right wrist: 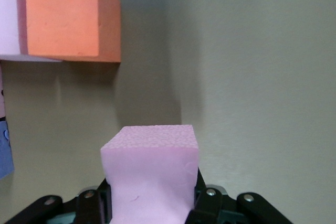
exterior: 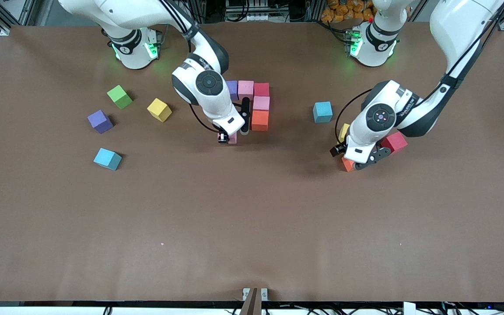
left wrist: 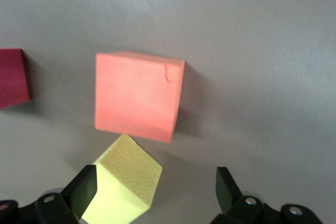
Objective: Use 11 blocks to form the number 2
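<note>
Five blocks stand joined mid-table: purple [exterior: 232,89], pink [exterior: 246,89] and red [exterior: 261,89] in a row, then pink [exterior: 261,103] and orange [exterior: 260,120] running nearer the camera. My right gripper [exterior: 236,134] is shut on a pink block [exterior: 233,140] [right wrist: 152,174], low beside the orange block [right wrist: 68,17]. My left gripper [exterior: 363,164] [left wrist: 156,184] hangs open over an orange block [exterior: 347,164] [left wrist: 139,95], with a yellow cube [left wrist: 123,184] by one finger [left wrist: 84,184] and a red block [exterior: 394,142] [left wrist: 11,77] alongside.
Loose toward the right arm's end lie a green cube [exterior: 120,96], a yellow cube [exterior: 159,109], a purple block [exterior: 100,121] and a blue block [exterior: 107,159]. Another blue block [exterior: 323,112] sits between the two arms. The brown table [exterior: 252,227] stretches toward the camera.
</note>
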Robot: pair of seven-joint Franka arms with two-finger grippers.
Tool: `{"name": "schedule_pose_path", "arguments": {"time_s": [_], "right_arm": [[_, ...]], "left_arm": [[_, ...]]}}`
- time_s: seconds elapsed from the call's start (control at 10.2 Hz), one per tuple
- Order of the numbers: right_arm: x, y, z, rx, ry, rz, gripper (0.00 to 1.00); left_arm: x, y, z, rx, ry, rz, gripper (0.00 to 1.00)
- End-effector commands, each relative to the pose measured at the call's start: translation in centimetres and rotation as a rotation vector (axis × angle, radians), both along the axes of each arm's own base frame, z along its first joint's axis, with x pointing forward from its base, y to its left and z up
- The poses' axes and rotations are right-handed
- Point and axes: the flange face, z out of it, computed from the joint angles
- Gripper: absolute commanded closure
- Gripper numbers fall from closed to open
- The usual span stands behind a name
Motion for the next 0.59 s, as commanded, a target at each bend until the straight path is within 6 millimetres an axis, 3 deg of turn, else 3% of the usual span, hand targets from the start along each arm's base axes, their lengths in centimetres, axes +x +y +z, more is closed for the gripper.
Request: {"name": "schedule_pose_path", "arguments": {"time_s": [0.0,0.29,0.49], "right_arm": [[-2.9,0.6,-0.6,0.022,0.005,-0.040,0.50],[-4.1,1.7,-1.3,0.042,0.007,-0.037,0.50],[-5.7,2.9,-1.6,0.041,0.018,-0.044,0.50]], "left_arm": [[-4.2,-3.4,0.1,0.016,-0.008,-0.073,0.00],[-9.1,-6.7,-0.8,-0.008,0.002,-0.124,0.00],[-12.3,-6.9,-2.2,0.008,0.017,-0.182,0.00]]}}
